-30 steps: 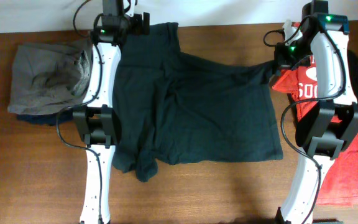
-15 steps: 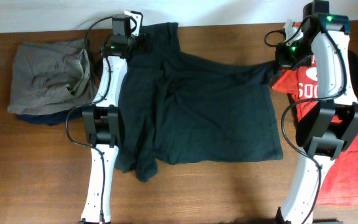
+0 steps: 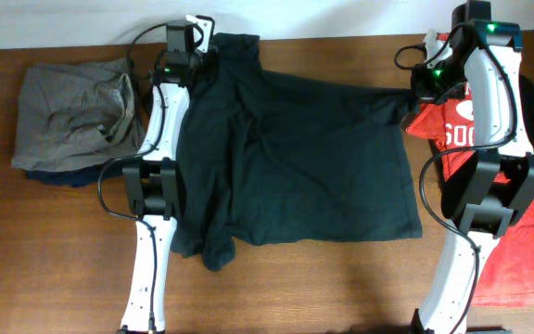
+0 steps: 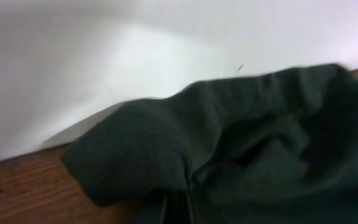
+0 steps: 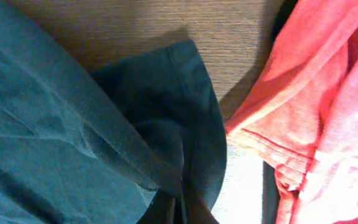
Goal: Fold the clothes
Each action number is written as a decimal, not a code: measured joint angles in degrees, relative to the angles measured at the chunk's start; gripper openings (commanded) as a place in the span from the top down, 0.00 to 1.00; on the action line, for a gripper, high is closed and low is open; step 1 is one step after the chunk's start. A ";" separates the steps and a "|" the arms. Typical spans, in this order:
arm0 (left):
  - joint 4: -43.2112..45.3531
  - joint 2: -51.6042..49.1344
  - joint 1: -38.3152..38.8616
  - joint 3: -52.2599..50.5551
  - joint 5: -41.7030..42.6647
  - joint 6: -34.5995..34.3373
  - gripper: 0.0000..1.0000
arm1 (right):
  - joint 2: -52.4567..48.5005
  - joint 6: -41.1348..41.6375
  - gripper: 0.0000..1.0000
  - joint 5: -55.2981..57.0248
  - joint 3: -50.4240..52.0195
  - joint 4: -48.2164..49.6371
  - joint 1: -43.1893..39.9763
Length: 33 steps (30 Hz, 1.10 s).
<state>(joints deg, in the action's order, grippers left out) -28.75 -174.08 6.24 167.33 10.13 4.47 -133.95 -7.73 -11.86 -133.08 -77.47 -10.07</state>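
My left gripper (image 4: 176,208) is pinching the dark green shirt (image 3: 295,167) at its rear left corner; my right gripper (image 5: 183,202) is pinching its rear right corner. The shirt is lying spread across the table (image 3: 54,269).

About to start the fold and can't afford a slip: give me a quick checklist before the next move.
1. Grip of right end effector on dark green shirt: ok, cloth pinched.
2. Grip of left end effector: ok, cloth pinched.
3. Shirt lying flat: not ok; lower-left hem bunched.
4. Its rear right corner clear of the red shirt: not ok; edges meet.
5. Pile of gray clothes apart from shirt: ok.
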 measured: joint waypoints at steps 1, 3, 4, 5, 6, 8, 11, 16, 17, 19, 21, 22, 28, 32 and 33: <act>-1.11 0.00 0.02 1.25 0.11 -0.02 0.93 | 0.00 0.00 0.96 0.02 0.00 0.00 0.00; -3.54 -0.02 0.02 4.22 0.42 -0.04 0.94 | 0.00 0.02 0.96 0.04 0.00 -0.02 0.00; -4.96 -0.02 0.02 5.88 0.48 -0.02 0.94 | 0.00 0.02 0.96 0.17 0.00 0.00 0.00; -6.71 -0.02 0.02 7.91 0.57 -0.02 0.95 | 0.00 0.02 0.96 0.20 0.00 -0.02 0.00; -7.89 -0.02 0.02 9.09 0.63 0.00 0.96 | 0.00 -0.02 0.96 0.22 0.00 -0.02 0.00; -10.27 0.39 0.02 11.21 0.83 -0.02 0.97 | 0.00 -0.04 0.96 0.26 0.00 -0.02 0.00; -15.26 2.01 0.02 11.50 1.05 0.20 1.00 | 0.00 -0.04 0.96 0.26 0.00 -0.11 0.00; -24.04 4.94 0.02 11.50 1.07 1.62 1.00 | 0.04 -0.02 0.96 0.28 -0.02 -2.19 -0.02; -26.43 5.68 0.02 11.50 1.05 1.84 1.00 | 0.07 0.07 0.96 0.33 -0.11 -3.08 -0.04; -30.29 7.32 0.02 11.50 0.83 2.03 1.00 | 0.17 0.22 0.96 0.37 -0.31 -4.98 -0.26; -33.94 9.16 0.02 11.50 -0.04 2.19 1.00 | 0.39 0.28 0.96 0.28 -0.74 -6.38 -0.50; -35.50 10.25 0.02 11.50 -0.74 2.21 1.00 | 0.57 0.24 0.96 0.11 -1.01 -6.56 -0.79; -41.35 15.85 0.02 11.50 -5.75 2.40 1.00 | 2.03 -1.22 0.96 -5.01 -3.30 0.39 -4.00; -42.38 18.36 0.02 11.52 -8.35 2.40 1.00 | 2.56 -2.58 0.96 -7.74 -4.09 5.62 -5.42; -42.66 18.86 0.02 11.52 -8.85 2.58 1.00 | 2.56 -2.75 0.96 -8.02 -4.15 5.79 -5.51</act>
<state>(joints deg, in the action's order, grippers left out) -71.42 -155.22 6.26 178.84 1.28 7.05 -131.39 -10.48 -19.88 -137.23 -71.68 -15.57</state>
